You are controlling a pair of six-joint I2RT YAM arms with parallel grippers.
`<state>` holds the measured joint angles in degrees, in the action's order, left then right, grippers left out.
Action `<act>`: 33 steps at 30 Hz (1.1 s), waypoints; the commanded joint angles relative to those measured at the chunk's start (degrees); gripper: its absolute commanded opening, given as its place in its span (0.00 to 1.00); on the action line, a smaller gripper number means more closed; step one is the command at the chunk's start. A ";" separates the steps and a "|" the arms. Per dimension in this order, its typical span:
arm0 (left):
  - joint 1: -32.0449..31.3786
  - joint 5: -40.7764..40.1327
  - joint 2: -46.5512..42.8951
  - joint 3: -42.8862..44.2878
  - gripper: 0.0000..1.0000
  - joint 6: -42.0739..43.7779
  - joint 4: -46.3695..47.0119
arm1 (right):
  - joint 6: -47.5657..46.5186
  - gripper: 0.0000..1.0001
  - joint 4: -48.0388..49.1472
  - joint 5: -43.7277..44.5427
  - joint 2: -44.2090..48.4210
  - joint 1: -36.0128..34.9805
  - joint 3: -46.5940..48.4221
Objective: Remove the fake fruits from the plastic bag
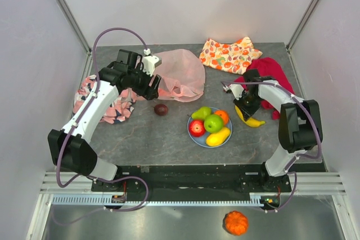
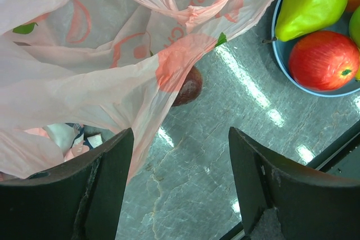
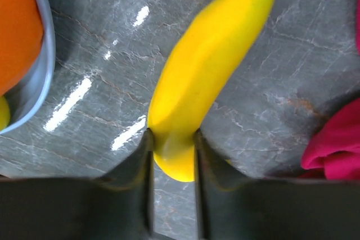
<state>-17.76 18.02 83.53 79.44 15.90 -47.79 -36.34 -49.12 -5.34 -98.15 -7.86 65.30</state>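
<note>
The pink plastic bag lies crumpled at the back left. My left gripper hovers open at its near edge, holding nothing. A dark purple fruit sits on the table, partly under the bag's edge in the left wrist view. The blue plate holds a pear, a red apple, a green apple, an orange and a yellow fruit. My right gripper is shut on one end of the banana, right of the plate.
A fruit-print orange cloth lies at the back. A red cloth sits just right of the banana. A pink-and-black cloth lies under the left arm. An orange pumpkin rests below the table's front edge.
</note>
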 commanded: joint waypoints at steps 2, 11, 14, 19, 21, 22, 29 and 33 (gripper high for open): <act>0.36 -0.44 -1.44 1.07 0.75 0.01 1.82 | -1.45 0.13 -2.46 -2.56 8.38 -0.14 1.93; 0.44 -0.44 -1.17 2.65 0.75 0.53 2.35 | -16.10 0.12 -15.91 -19.35 27.63 -8.29 11.43; 0.44 -0.44 -1.43 2.65 0.75 0.71 2.35 | -19.45 0.13 -16.44 -18.21 29.68 -18.22 9.85; 0.71 -0.97 -3.19 2.04 0.75 0.97 2.26 | -25.79 0.15 -23.55 -18.12 26.70 -29.57 11.60; 1.06 -0.80 -3.98 1.25 0.76 0.89 2.26 | -27.73 0.15 -27.06 -16.28 24.59 -34.21 12.66; 1.15 -0.71 -4.42 0.90 0.76 0.89 2.35 | -28.17 0.15 -28.12 -16.36 23.11 -34.68 13.44; 2.38 0.52 -7.59 -2.36 0.76 0.45 2.26 | -26.25 0.14 -29.54 -10.83 16.06 -36.09 18.10; 3.17 1.40 -9.43 -4.03 0.76 0.36 2.26 | -25.89 0.15 -32.34 -10.57 13.52 -36.09 22.06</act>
<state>-15.40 18.11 76.82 76.79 15.92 -46.96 -61.71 -76.27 -16.80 -83.53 -43.72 82.21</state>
